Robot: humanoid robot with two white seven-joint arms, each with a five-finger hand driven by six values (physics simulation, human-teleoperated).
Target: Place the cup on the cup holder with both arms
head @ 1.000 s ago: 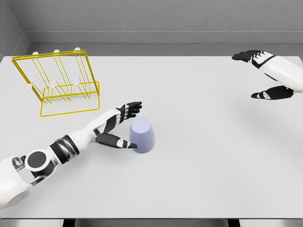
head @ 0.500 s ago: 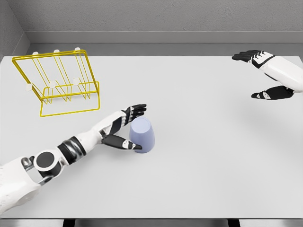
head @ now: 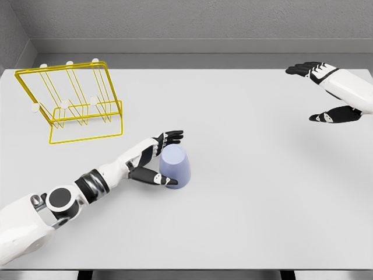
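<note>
A pale lavender cup (head: 175, 167) is seen upside down on the light grey counter (head: 245, 198), a little left of the middle and nearer the front edge than the back. The left robot hand (head: 157, 160) is brought against the cup's left side: its dark fingers (head: 171, 136) are stretched over the top back of the cup, and the thumb (head: 156, 179) is laid along the lower left of the cup near its base, so the cup is bracketed between them. The hand is only partly closed; whether a firm hold has been made cannot be told, and the cup is seen resting on the counter. The left arm is extended from the front left corner of the counter, with its white forearm angled up toward the cup. The yellow wire cup holder (head: 73, 102) is placed near the back left corner, well apart from the cup, with its frame tilted back and small white tips seen on its pegs. The right robot hand (head: 323, 93) is held above the counter's right edge toward the back, well apart from the cup and the holder; its fingers are spread with the thumb held apart below them, and nothing is gripped in it.
</note>
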